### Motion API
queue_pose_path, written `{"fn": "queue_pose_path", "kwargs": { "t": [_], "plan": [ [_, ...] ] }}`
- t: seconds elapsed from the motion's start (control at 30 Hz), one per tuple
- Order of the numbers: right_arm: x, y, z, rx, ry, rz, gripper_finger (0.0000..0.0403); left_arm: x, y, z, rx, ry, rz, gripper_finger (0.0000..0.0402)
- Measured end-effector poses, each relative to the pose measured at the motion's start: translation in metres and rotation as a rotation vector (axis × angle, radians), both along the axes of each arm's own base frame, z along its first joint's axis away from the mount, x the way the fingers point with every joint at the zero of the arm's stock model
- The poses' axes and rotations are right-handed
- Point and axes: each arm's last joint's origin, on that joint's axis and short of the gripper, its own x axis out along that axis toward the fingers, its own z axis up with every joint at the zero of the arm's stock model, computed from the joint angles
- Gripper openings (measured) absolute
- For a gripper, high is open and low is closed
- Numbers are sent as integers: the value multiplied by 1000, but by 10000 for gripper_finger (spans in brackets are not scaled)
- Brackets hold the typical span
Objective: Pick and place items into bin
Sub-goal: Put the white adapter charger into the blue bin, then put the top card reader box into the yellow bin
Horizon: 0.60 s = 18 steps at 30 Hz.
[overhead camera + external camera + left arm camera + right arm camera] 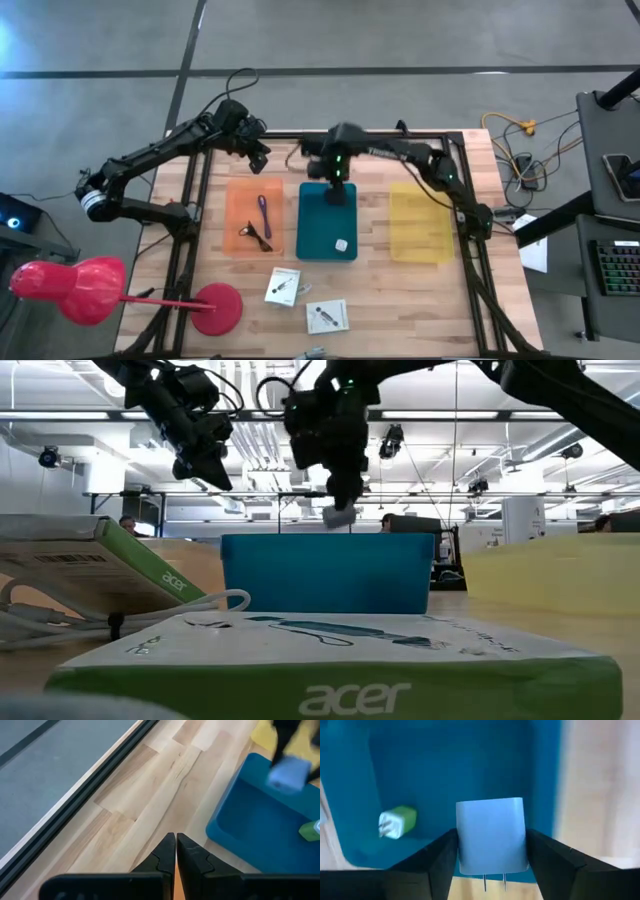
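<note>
The right gripper (491,870) hangs above the far end of the blue bin (312,235), its two dark fingers (432,862) spread to the width of a pale blue-white cube-shaped plug adapter (491,835) and pressed against its two sides, so the block is clamped between them with its two thin metal prongs showing below. In the low view the same block (338,516) sits at the gripper tips, just above the bin's rim (328,540) and clear of it. A second small adapter, white with a green side (397,822), lies loose on the floor of the bin, at its near end in the high view (341,243). The left gripper (176,851) is raised above the far edge of the wooden table (150,785), beside the blue bin's far corner, with its fingers pressed together and nothing between them. On the orange tray (240,205) to the left of the bin lie a thin purple stick tool (264,214) and a black wiry piece (258,240), apart from each other. Two flat white square packets (283,288) (326,316) with dark prints rest on the table nearer the front edge, and a yellow tray (420,225) sits to the right of the bin.
</note>
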Motion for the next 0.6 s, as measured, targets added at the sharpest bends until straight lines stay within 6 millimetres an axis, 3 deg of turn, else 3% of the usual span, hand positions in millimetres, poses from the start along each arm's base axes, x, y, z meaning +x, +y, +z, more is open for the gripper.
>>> {"fn": "queue_pose_path", "kwargs": {
  "t": [0.13,0.2,0.4,0.6],
  "plan": [
    [5,25,-28,16,60,53,241,-1,-1,-2,-16,10,5,0],
    [4,32,-32,16,64,57,255,-1,-1,-3,-21,15,5,0],
    [-17,57,-14,-20,53,121,295,3,-18,-9,-70,75,-72,0],
    [-56,95,10,-224,-84,123,302,24,-65,-7,-56,83,-306,0]
  ]
}}
